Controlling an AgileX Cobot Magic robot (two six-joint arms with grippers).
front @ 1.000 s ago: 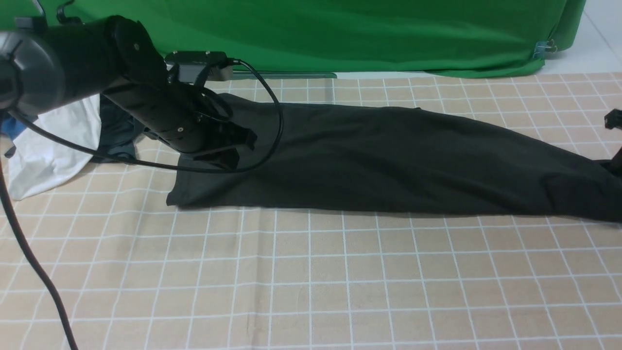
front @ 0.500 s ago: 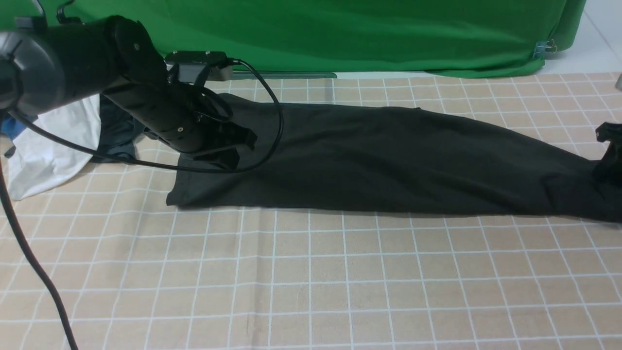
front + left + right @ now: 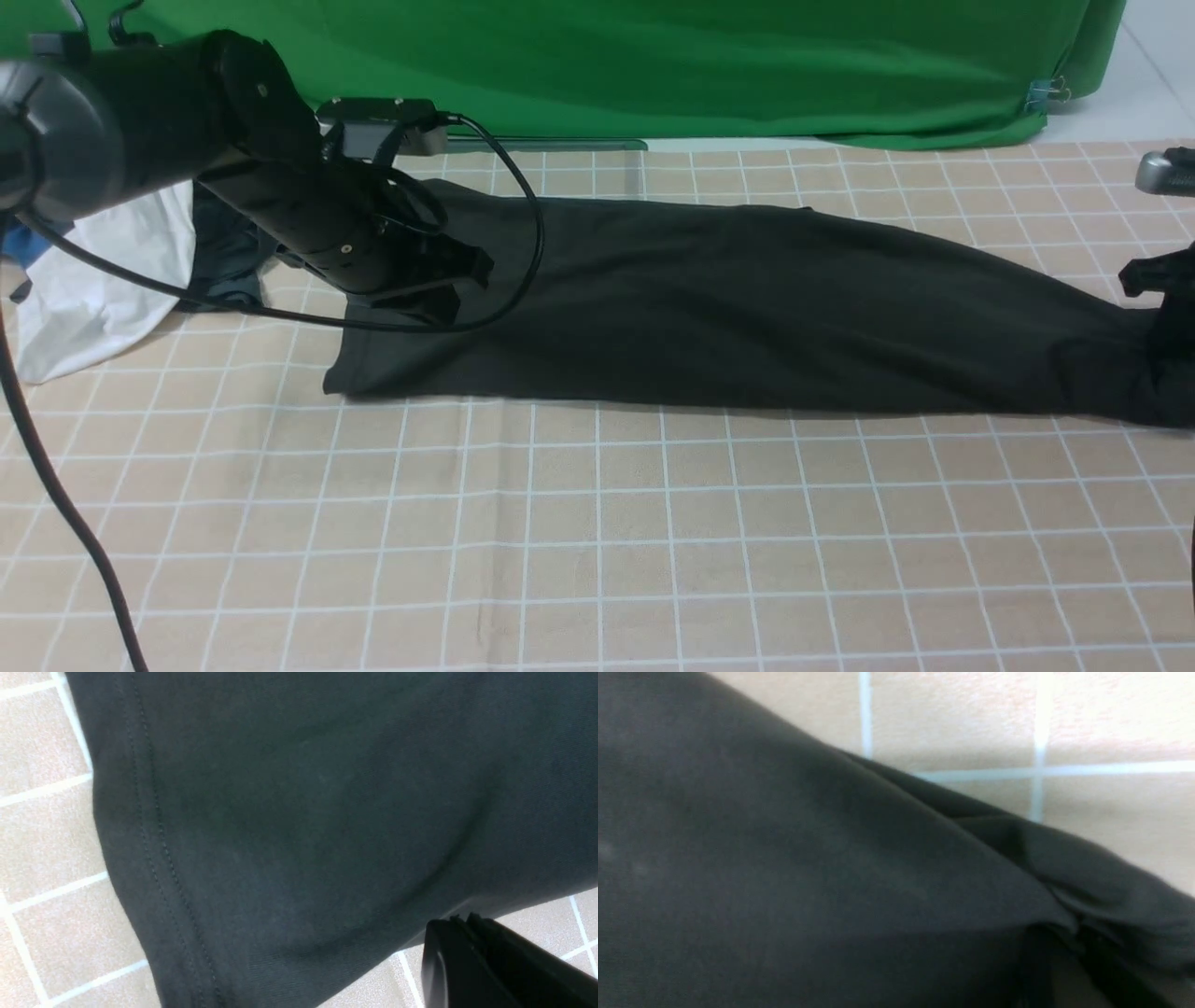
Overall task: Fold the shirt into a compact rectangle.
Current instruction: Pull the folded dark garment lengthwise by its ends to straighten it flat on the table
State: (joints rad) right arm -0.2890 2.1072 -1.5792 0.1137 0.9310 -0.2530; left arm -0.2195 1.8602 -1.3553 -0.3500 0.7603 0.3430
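The black shirt lies as one long flat band across the checked cloth, running from left of centre to the right edge. Its print and neck label are hidden. My left gripper hovers just above the shirt's left end, shut, with nothing between its fingers. In the left wrist view the stitched hem runs past the closed fingertips. My right gripper sits at the frame's right edge, shut on the shirt's bunched right end. In the right wrist view the shirt gathers into folds at that gripper.
A white garment, a smaller dark grey garment and a bit of blue cloth are piled at the far left. The green backdrop closes the back. The left arm's cable loops over the shirt.
My right gripper has come down slightly at the right edge, at the shirt's right end. The left arm has stayed where it was.
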